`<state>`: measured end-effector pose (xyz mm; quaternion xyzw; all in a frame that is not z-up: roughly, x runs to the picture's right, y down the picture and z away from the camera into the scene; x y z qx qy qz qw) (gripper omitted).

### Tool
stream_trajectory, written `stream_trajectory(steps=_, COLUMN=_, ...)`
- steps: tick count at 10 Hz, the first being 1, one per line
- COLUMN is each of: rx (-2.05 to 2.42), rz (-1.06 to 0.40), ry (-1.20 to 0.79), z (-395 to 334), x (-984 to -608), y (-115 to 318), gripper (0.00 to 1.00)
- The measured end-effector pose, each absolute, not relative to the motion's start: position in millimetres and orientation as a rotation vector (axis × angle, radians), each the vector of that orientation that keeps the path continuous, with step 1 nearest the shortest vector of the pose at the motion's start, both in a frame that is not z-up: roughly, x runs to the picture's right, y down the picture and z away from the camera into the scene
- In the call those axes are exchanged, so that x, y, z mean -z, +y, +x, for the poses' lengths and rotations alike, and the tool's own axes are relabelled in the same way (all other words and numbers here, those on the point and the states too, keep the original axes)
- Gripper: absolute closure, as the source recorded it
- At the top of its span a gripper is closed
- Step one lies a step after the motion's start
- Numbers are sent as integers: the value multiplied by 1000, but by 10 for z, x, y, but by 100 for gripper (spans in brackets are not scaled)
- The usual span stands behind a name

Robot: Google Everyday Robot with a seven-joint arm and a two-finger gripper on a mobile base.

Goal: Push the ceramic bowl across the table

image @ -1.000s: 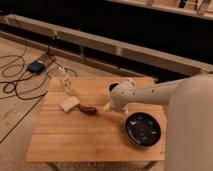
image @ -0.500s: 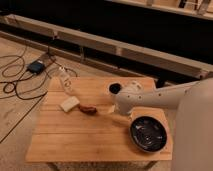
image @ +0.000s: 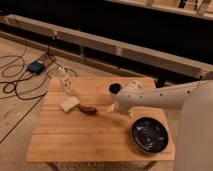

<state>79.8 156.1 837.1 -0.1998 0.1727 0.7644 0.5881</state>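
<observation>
The ceramic bowl (image: pixel 148 134) is wide, shallow and glossy black. It sits on the light wooden table (image: pixel 75 137) at the near right corner, close to the right edge. My white arm reaches in from the right above the bowl's far side. My gripper (image: pixel 114 106) is at the arm's left end, over the middle of the table. It is left of and beyond the bowl, apart from it and beside a brown object.
A small white cup (image: pixel 115 89) with a dark inside stands at the back centre. A clear plastic bottle (image: pixel 65 82), a pale block (image: pixel 69 104) and a brown object (image: pixel 88 109) lie on the left half. Cables and a dark box (image: pixel 36 66) lie on the floor at left.
The bowl has slid right and nearer the front right corner. My arm has barely moved and still reaches over the bowl's far side.
</observation>
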Motion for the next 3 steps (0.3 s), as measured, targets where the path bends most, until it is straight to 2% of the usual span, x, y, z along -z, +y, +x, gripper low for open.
stream_trajectory(steps=3, rx=-1782, rz=-464, ry=406, z=821, x=-8371, y=1572, gripper=20)
